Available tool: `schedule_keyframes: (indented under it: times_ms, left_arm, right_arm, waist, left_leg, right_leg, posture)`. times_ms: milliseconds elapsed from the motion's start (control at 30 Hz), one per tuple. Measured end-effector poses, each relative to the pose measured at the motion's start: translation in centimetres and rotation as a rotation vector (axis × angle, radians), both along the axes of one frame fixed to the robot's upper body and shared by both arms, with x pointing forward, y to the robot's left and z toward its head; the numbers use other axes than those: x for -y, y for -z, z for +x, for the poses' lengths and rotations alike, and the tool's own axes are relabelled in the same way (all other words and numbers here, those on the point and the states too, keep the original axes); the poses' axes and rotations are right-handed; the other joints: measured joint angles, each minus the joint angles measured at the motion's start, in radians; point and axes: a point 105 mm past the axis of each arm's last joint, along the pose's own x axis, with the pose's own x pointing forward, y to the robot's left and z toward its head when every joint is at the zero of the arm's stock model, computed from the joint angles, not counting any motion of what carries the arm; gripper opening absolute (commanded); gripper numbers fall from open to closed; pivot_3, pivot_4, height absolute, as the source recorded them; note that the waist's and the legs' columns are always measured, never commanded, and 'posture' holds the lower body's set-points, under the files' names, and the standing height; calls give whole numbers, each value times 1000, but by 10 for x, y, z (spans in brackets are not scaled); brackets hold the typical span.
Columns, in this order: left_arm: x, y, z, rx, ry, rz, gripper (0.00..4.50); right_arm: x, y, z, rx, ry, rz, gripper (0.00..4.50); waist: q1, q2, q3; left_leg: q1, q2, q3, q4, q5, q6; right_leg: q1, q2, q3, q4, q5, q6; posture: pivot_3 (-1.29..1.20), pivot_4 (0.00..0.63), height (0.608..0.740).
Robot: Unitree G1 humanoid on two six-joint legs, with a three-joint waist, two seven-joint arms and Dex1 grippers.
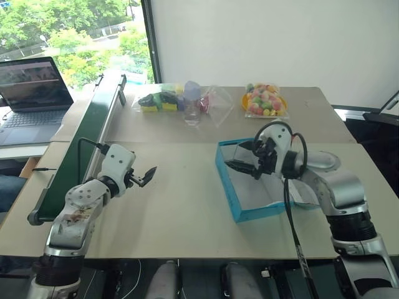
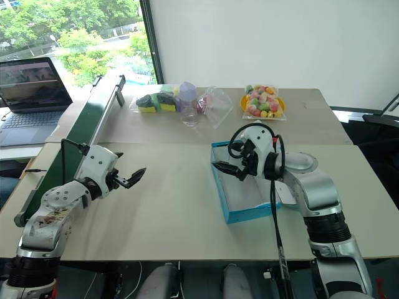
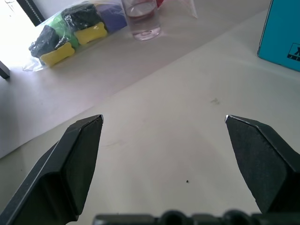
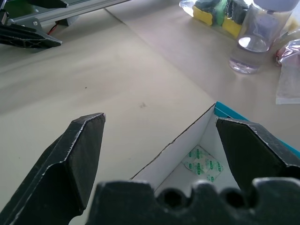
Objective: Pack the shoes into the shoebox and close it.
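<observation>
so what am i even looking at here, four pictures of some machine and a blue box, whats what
It is a two-armed robot at a table. The two wide pictures come from cameras in its head, looking down over its arms. The two close ones come from a camera on each wrist, so the black prongs at the bottom are that arm's own fingers.

The left pincer is open over bare table, holding nothing. The right pincer is open above the shoebox, a blue box standing open with only a small packet visible inside.

At the back lie a bag of toys, a clear bottle and a dish of sweets. A green conveyor belt and a laptop sit at the left.
</observation>
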Motion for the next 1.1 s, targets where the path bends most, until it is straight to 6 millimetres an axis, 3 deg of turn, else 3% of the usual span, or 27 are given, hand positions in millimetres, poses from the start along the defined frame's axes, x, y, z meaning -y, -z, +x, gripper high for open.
schedule_keyframes:
  times_ms: [367,567,733,1100]
  left_arm:
    - [-11,12,1,-43,-50,-15,4482]
    - [-42,-15,15,39,-224,-50,4482]
    - [-57,-19,18,59,-348,-91,4482]
    - [-58,-15,17,55,-368,-98,4482]
  right_arm:
    - [0,1,-1,-2,-24,-18,4443]
    - [-13,-12,8,65,-17,37,4443]
    - [-12,-17,18,138,37,27,4443]
    - [-23,-15,9,98,-34,33,4443]
  waist:
    - [0,0,0]
    - [0,0,0]
    - [1,0,0]
    - [2,0,0]
  left_leg:
    - [-1,1,2,-1,0,0]
    - [-1,1,2,-1,0,0]
    - [-1,0,3,-1,0,0]
    - [-1,1,9,-1,0,0]
  right_leg:
    - [0,0,1,-7,4,2]
    - [1,2,1,-7,4,3]
    - [1,1,2,-7,8,-1]
    - [0,2,2,-7,9,-2]
  posture:
    - [0,150,740]
    - [0,150,740]
    - [0,150,740]
    - [0,150,740]
